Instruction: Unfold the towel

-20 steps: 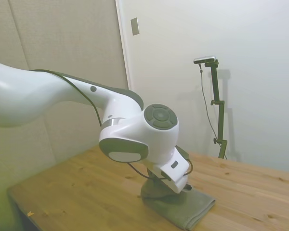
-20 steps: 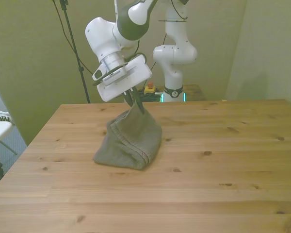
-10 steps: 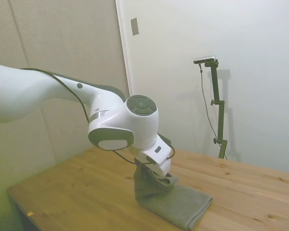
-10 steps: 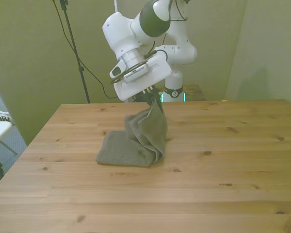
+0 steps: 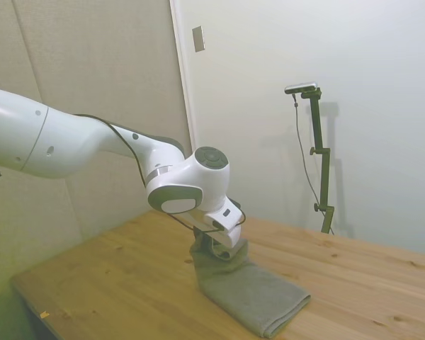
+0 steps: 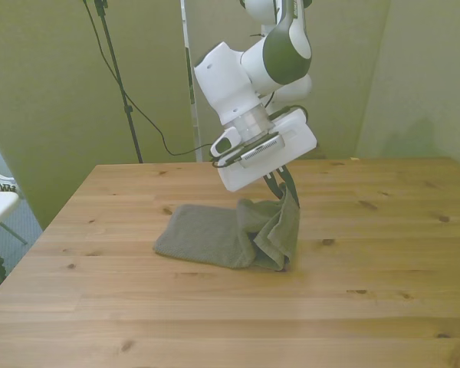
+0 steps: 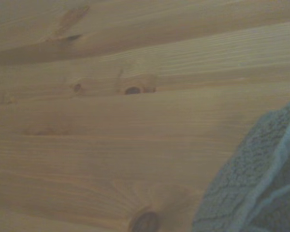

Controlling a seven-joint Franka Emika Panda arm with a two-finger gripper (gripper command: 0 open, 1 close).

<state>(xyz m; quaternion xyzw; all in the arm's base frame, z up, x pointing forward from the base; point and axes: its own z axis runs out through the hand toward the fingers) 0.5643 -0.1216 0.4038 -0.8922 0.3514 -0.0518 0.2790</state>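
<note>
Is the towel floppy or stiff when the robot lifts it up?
Probably floppy: the towel hangs in soft folds from the end effector, while its other part lies flat on the table. It likely isn't slippery, since the wrist view shows a fuzzy, looped surface. It seems light too, as a pinch on one edge holds it up.

A pale wooden plank table (image 6: 383,261) with dark knots is carrying a single soft grey-olive terry towel (image 6: 207,236). Most of the towel is lying flat on the boards toward the front view's left, while its end toward the front view's right is rising off the wood in hanging folds. In the wrist view, a looped terry edge of the towel (image 7: 261,179) is showing against knotted planks (image 7: 111,121).
</note>
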